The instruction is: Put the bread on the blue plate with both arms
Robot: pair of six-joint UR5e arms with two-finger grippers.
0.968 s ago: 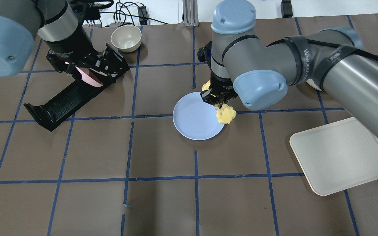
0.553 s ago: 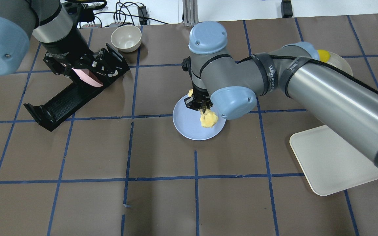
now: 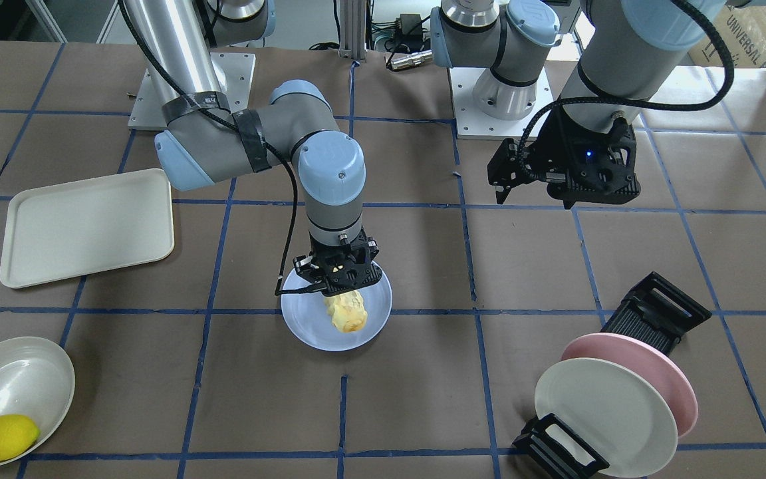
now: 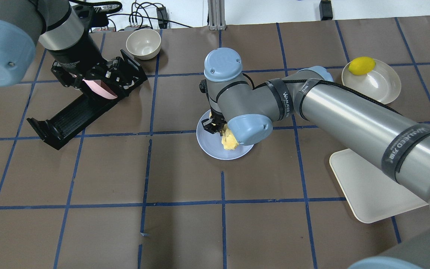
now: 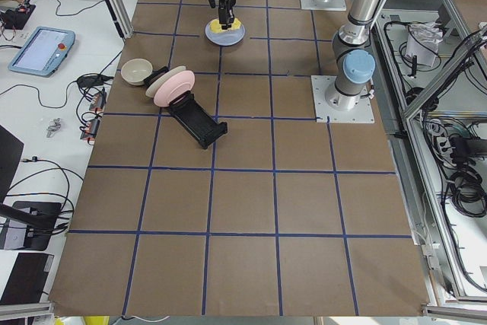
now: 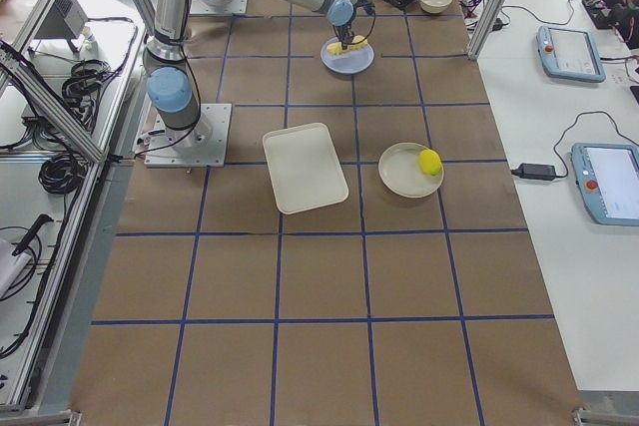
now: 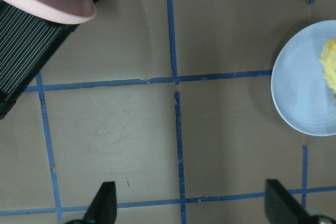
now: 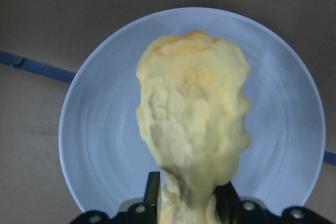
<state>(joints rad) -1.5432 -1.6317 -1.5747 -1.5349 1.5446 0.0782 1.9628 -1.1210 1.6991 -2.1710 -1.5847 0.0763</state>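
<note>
— Did you catch that? A second ago the bread (image 3: 346, 311) hung over the 3 o'clock rim of the blue plate (image 3: 306, 322), seen from behind the robot. Now it's over the plate's middle, and lower.

— So it's nearly placed?

— I'd say so. But the right gripper (image 8: 189, 203) still has its fingers around the loaf's middle. Whether the far end already touches the plate, I can't tell.

— How's that arm standing?

— The right arm (image 4: 349, 112) is stretched in long from 4 o'clock, with the wrist folded over and the gripper pointing straight down at the plate. It has swung clear of the lemon (image 4: 362, 65) in its bowl (image 4: 383, 87), out at 2 o'clock.

— And the other one?

— The left gripper (image 7: 191, 208) hangs at 10 o'clock from the plate, high over bare table, on the robot's side of the rack (image 4: 69, 116) with the pink plate (image 4: 99, 87). Its fingers are spread wide with nothing between them.

— What's left, then?

— Letting go and lifting off, by my reckoning.
</note>
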